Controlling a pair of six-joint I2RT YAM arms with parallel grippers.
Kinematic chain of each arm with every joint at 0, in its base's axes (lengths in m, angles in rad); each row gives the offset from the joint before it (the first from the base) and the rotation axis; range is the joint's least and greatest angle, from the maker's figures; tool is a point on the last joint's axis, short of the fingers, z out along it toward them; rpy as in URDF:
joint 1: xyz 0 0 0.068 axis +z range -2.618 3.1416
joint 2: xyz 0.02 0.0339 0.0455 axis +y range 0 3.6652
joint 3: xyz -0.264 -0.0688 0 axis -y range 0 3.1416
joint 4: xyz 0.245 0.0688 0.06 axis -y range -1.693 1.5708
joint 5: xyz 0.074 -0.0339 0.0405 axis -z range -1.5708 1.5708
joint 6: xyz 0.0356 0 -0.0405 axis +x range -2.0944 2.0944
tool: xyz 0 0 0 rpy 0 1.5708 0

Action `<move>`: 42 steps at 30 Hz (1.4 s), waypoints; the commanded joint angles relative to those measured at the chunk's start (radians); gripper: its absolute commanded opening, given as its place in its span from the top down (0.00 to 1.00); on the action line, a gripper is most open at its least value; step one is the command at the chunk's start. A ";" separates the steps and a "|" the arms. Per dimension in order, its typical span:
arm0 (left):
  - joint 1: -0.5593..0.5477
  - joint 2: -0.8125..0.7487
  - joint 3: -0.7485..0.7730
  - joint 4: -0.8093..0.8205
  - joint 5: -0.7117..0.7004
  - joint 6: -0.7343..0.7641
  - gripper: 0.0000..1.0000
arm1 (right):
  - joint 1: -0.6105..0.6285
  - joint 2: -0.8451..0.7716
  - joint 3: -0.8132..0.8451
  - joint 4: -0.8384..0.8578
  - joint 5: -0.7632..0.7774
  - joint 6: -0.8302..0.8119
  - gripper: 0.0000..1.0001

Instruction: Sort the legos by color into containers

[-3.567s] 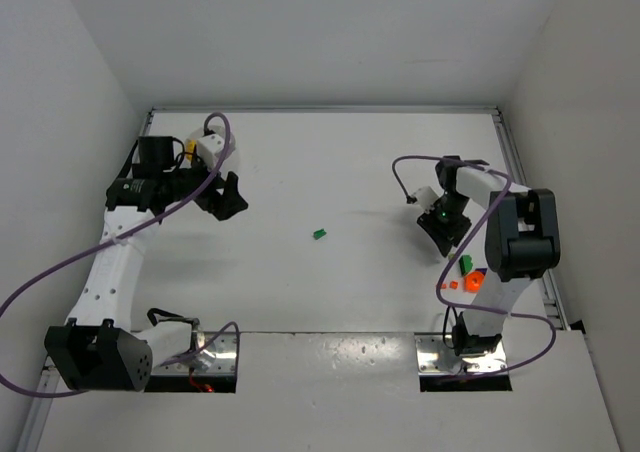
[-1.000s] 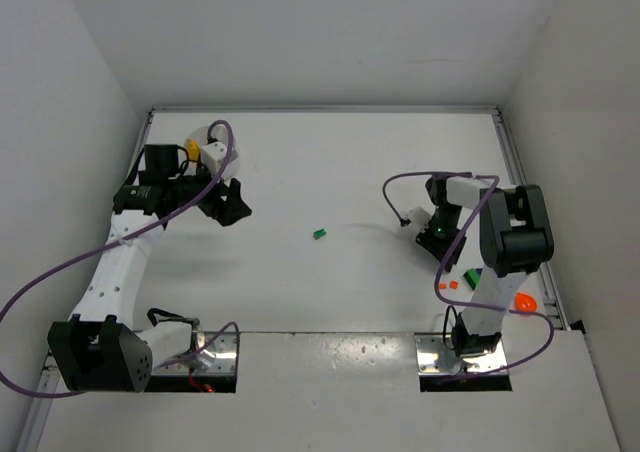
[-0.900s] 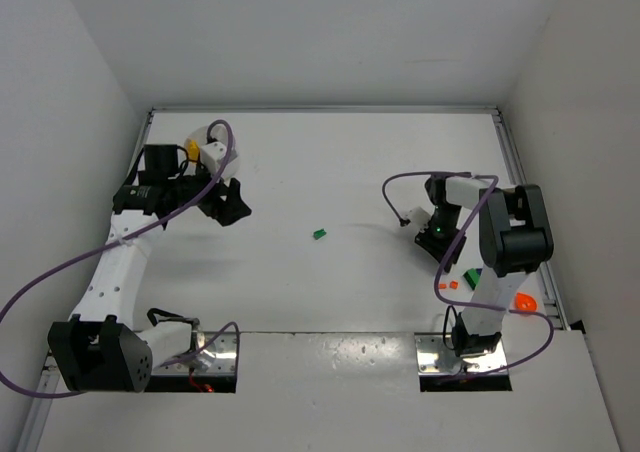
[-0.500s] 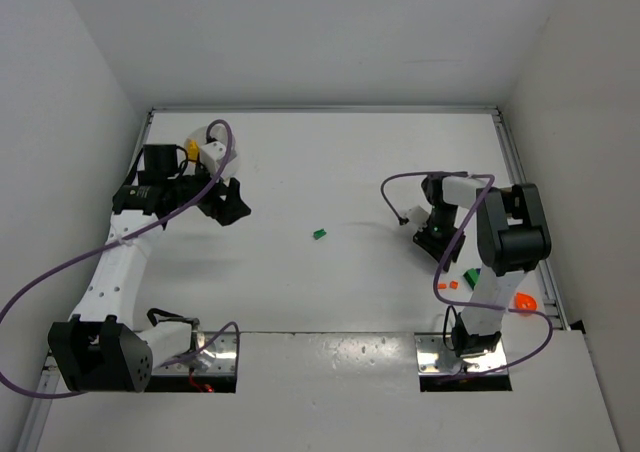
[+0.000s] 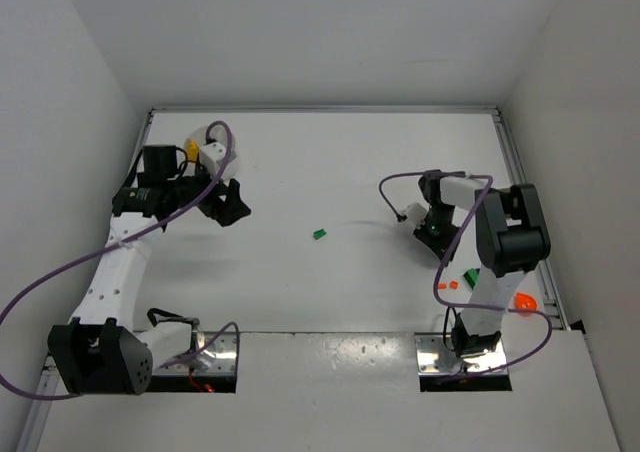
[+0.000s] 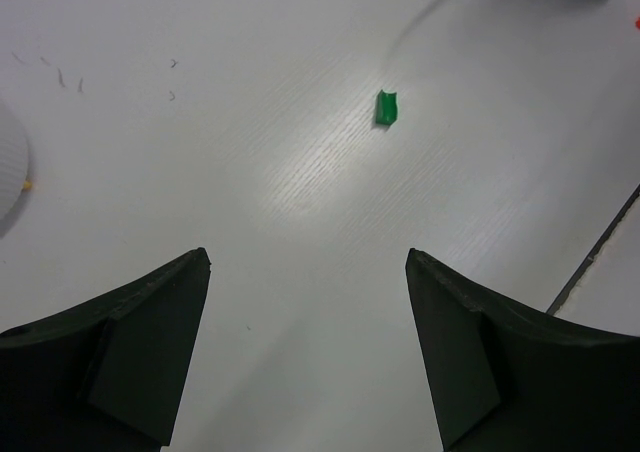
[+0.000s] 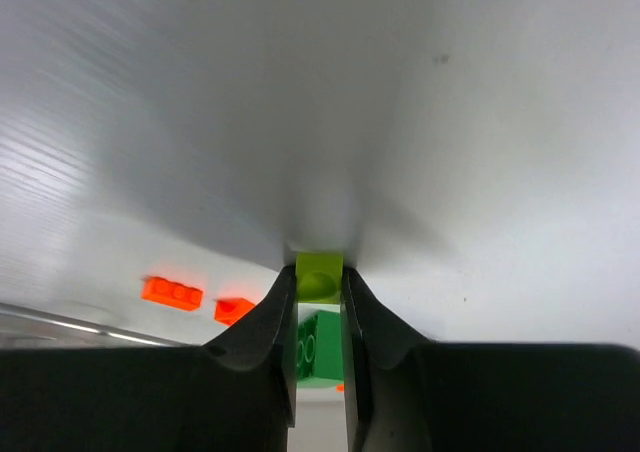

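Observation:
My right gripper [image 7: 319,272] is shut on a small yellow-green lego [image 7: 319,280], held low over the table; in the top view it [image 5: 432,234] is at the right. Behind its fingers lie a green brick [image 7: 318,350] and two orange bricks [image 7: 171,292] [image 7: 233,309], which also show in the top view, green [image 5: 470,277] and orange [image 5: 452,285]. A rounder orange piece [image 5: 523,301] lies by the right arm's base. My left gripper [image 6: 310,257] is open and empty, with a lone green lego [image 6: 386,107] ahead of it, mid-table [image 5: 319,234]. A curved white dish edge [image 6: 10,162] shows at the far left.
A purple cable [image 5: 400,187] loops from the right wrist. A dark line [image 6: 590,262] crosses the lower right of the left wrist view. White walls enclose the table, with a rail [image 5: 520,202] along its right side.
My right gripper has come down a little and closed on the lego. The rounder orange piece lies further right than at first. The left arm has barely moved.

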 commanded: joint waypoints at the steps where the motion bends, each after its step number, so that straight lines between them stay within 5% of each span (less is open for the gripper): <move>1: 0.011 -0.048 -0.034 0.039 0.050 0.012 0.15 | 0.026 -0.053 0.048 0.082 -0.130 0.028 0.93; 11: 0.033 -0.150 -0.186 0.250 0.320 -0.203 0.11 | 0.113 -0.081 0.444 -0.242 -0.915 0.113 0.96; 17: -0.031 -0.150 -0.210 0.289 0.432 -0.184 0.11 | 0.225 0.028 0.630 -0.518 -1.228 -0.057 0.97; 25: -0.180 -0.104 -0.210 0.312 0.541 -0.089 0.14 | 0.426 0.053 0.630 -0.529 -1.247 -0.090 0.97; 33: -0.280 -0.085 -0.222 0.404 0.253 -0.126 0.18 | 0.480 0.158 0.737 -0.529 -1.340 0.054 1.00; 42: -0.321 -0.085 -0.291 0.531 0.141 -0.247 0.19 | 0.489 0.145 0.635 -0.252 -1.429 0.438 1.00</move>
